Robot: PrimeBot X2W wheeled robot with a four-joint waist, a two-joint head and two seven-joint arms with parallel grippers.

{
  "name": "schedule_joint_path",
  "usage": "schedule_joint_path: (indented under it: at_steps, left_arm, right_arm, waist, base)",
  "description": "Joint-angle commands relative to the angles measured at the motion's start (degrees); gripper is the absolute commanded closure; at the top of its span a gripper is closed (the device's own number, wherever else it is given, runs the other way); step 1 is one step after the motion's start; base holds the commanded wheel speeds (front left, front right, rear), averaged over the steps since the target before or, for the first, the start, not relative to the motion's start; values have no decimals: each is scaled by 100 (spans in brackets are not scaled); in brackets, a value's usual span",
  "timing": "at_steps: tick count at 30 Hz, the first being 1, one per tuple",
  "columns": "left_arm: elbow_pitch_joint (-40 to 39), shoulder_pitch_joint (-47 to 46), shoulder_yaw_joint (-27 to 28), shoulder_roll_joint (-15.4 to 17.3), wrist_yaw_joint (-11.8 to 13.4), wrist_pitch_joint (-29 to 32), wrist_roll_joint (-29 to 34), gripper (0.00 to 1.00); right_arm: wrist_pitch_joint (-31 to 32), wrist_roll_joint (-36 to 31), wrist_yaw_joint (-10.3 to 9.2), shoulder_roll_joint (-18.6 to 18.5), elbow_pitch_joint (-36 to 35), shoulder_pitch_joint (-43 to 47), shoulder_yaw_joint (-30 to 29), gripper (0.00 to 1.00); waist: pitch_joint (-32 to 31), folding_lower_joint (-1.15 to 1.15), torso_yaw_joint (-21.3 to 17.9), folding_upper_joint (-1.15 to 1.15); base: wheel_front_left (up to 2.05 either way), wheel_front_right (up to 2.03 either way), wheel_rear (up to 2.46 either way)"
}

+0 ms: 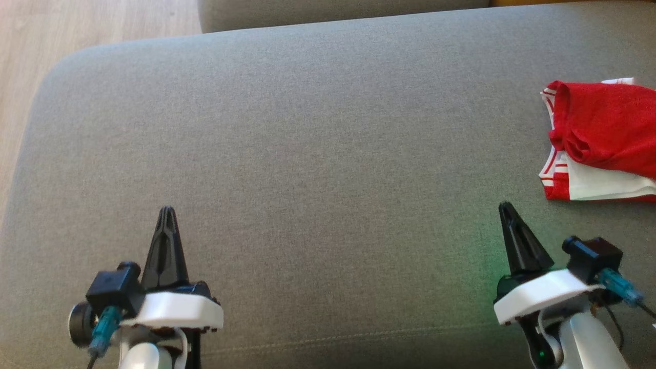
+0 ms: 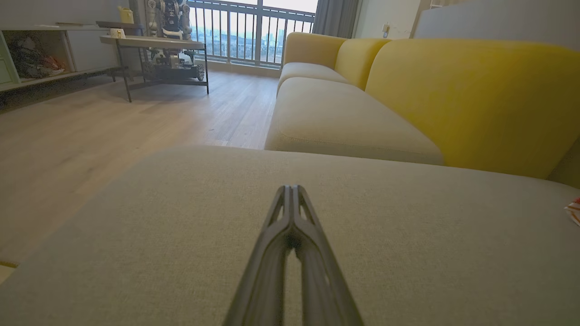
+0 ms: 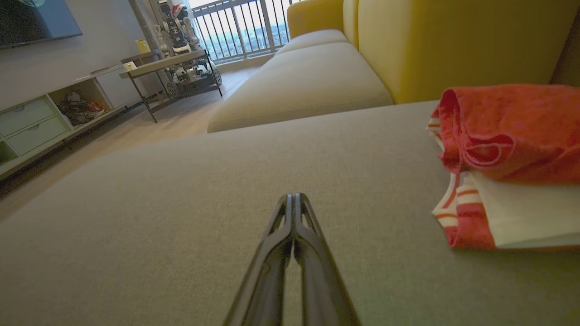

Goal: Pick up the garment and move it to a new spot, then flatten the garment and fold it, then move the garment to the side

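The garment (image 1: 602, 141) is red and white with striped trim. It lies folded in a bundle at the right edge of the grey cushion (image 1: 307, 154). In the right wrist view the garment (image 3: 512, 163) sits to the right of the fingers, and a sliver of it (image 2: 573, 210) shows at the far right of the left wrist view. My left gripper (image 1: 167, 211) hovers at the lower left, shut and empty. My right gripper (image 1: 506, 206) is at the lower right, shut and empty, a little below and left of the garment. Both fingertip pairs (image 2: 291, 189) (image 3: 293, 198) are pressed together.
The cushion's rounded left end (image 1: 46, 102) drops to a wooden floor (image 1: 31, 46). A yellow sofa (image 2: 408, 90) adjoins beyond the cushion. A side table (image 2: 154, 45) with a toy robot stands near the balcony railing, with a low shelf unit (image 3: 41, 122) on the left wall.
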Motion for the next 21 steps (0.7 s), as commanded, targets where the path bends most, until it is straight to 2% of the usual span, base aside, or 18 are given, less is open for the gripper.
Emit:
schedule_joint_path:
  at_steps: [1,21]
  left_arm:
    - [-177,-98,19,10,-17,24,-187,100]
    - [90,-217,159,99,-290,280,-1590,100]
  right_arm:
    - [32,179,0,-2,-159,-130,-17,100]
    - [369,1467,0,0,-194,-102,-95,100]
  waist:
    - [-13,0,-1,0]
    - [-118,0,-1,0]
  base:
    - [0,0,0]
    - [0,0,0]
